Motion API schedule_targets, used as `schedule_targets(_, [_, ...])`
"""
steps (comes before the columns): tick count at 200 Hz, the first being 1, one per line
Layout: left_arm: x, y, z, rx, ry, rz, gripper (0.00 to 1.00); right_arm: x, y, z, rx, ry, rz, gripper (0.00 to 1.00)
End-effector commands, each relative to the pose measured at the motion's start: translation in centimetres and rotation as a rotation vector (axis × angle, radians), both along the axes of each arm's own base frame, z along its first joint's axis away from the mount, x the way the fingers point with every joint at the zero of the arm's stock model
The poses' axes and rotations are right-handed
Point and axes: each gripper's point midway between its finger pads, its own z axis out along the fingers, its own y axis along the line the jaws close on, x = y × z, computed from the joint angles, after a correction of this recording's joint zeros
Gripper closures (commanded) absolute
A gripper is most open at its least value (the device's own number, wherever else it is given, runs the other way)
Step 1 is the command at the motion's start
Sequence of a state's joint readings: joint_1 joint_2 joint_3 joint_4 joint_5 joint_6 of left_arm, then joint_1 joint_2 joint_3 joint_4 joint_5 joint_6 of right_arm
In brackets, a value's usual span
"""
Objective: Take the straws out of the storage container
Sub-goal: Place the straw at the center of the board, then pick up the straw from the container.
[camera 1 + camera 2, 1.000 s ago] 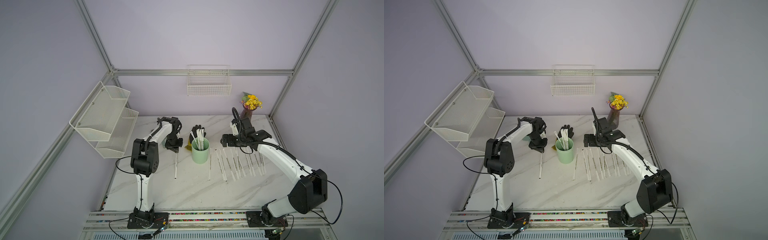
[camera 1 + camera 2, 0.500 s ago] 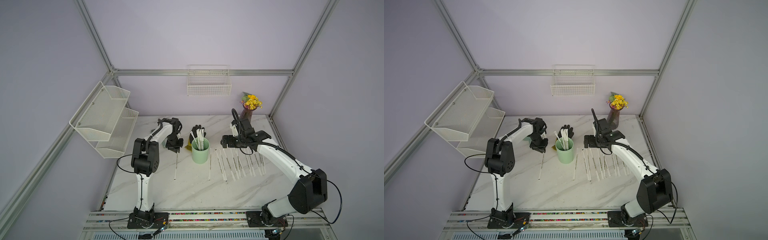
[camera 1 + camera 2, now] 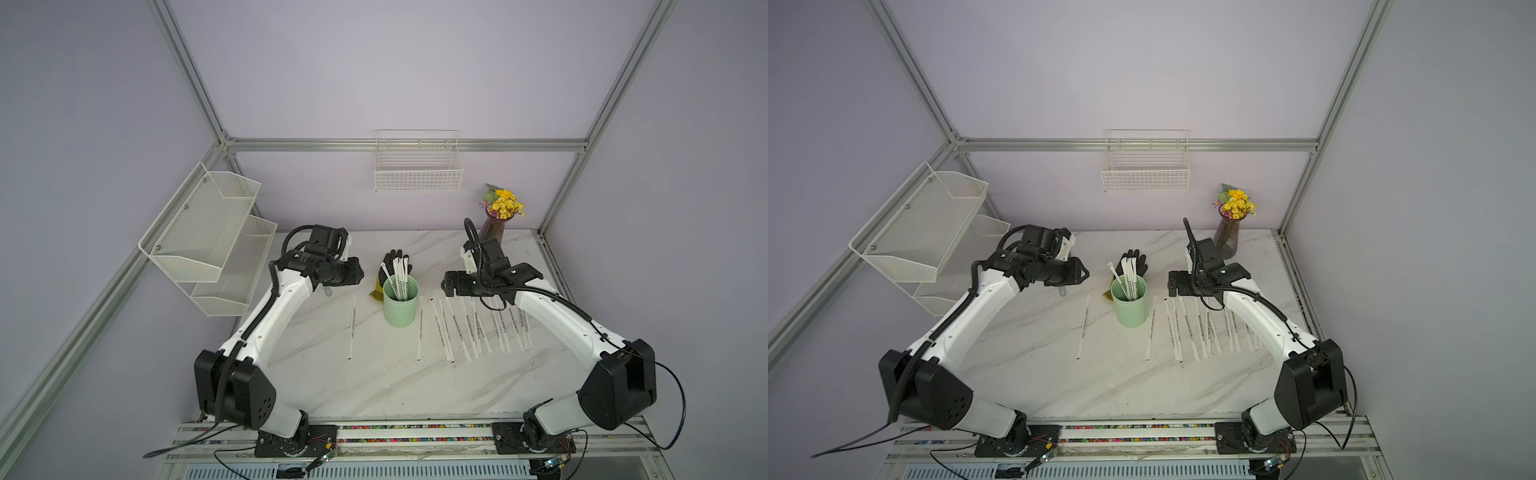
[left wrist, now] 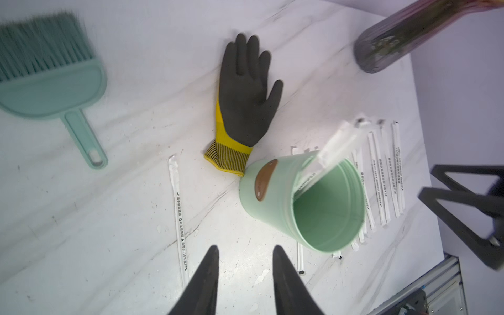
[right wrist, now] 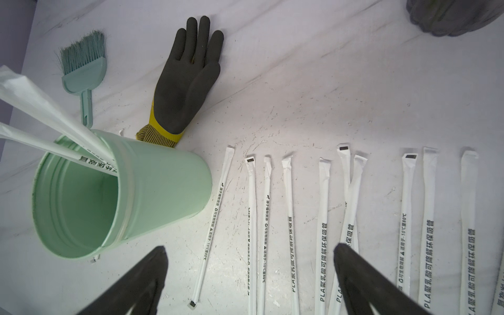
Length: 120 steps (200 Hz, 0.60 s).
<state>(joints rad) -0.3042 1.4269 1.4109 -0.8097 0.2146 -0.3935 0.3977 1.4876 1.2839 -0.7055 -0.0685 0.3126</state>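
Straws point(image 5: 323, 218): eleven-plus out, few in storage container point(image 3: 400, 316); left gripper point(image 4: 245, 248), right gripper point(image 5: 249, 246) jaws spread.

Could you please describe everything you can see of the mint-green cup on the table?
The cup is a pale mint-green, smooth-walled cylinder, plastic-looking, with faint rings inside its open mouth and a brown oval patch on its outer wall. It stands upright on the marble table, holding a few wrapped straws that lean out above its rim. A glove's yellow cuff seems to touch its base.

In a top view the lower table point(image 3: 374, 386) is bare; the cup point(image 3: 400, 316) stands mid-frame, straws point(image 3: 478, 330) crowd its right.
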Motion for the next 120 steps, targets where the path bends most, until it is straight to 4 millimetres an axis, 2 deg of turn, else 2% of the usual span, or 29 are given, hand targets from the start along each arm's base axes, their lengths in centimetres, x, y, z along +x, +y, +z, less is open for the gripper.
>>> schedule_targets(1, [0.0, -2.3, 2.8, -0.073, -0.16, -0.014, 0.53, 0.5, 0.3, 2.1, 0.029, -0.054, -0.008, 0.03])
schedule_targets(11, [-0.3, -2.8, 2.9, -0.078, -0.172, -0.02, 0.5, 0.6, 0.4, 2.2, 0.03, -0.056, -0.007, 0.03])
schedule_targets(45, [0.0, -4.0, 2.3, -0.13, -0.174, -0.027, 0.52, 0.7, 0.5, 2.1, 0.034, -0.052, -0.005, 0.03])
schedule_targets(86, [1.2, -5.2, 0.6, -0.158, -0.151, -0.032, 0.55, 0.7, 0.5, 1.9, 0.029, -0.045, -0.006, 0.03])
schedule_targets(96, [1.4, -5.5, 0.9, -0.172, -0.161, -0.036, 0.55, 0.7, 0.5, 1.9, 0.028, -0.045, -0.006, 0.03])
schedule_targets(98, [1.8, -5.7, -0.1, -0.165, -0.141, -0.034, 0.55, 0.8, 0.5, 2.0, 0.029, -0.046, -0.007, 0.03])
schedule_targets(101, [2.0, -5.8, -0.5, -0.164, -0.133, -0.033, 0.55, 0.8, 0.4, 1.9, 0.026, -0.044, -0.007, 0.03])
schedule_targets(120, [2.6, -6.1, -0.8, -0.166, -0.134, -0.034, 0.55, 0.8, 0.4, 1.8, 0.024, -0.041, -0.006, 0.03])
